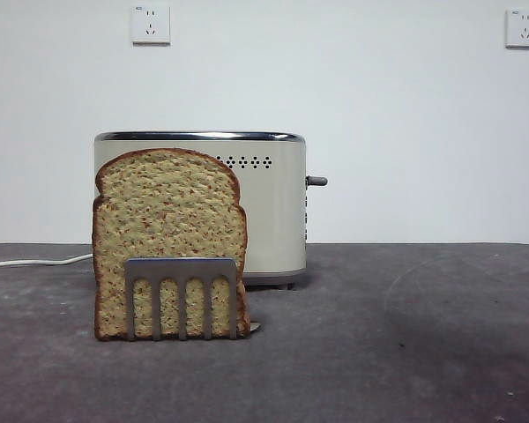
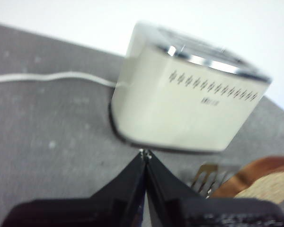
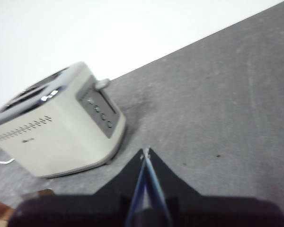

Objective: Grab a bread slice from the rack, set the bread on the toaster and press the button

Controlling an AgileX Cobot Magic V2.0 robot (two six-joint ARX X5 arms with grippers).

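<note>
Your slice of bread (image 1: 169,231) stands upright in the rack (image 1: 182,297) before the toaster (image 1: 269,207), ready for lifting; both arms wait above, left gripper (image 2: 145,153) and right gripper (image 3: 146,152) with fingers clenched on nothing.

You see a tan, speckled slice of bread (image 1: 167,225) with a dark brown crust, in a brushed-steel grey rack (image 1: 182,273). Your toaster (image 1: 278,211) is cream-beige with a chrome rim, a row of dark holes and a dark grey button (image 1: 316,181). The table (image 1: 406,335) is mottled dark grey.

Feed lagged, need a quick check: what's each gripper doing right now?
Left gripper: shut, empty, above the grey table.
Right gripper: shut, empty, near the cream-beige boxy toaster.
</note>
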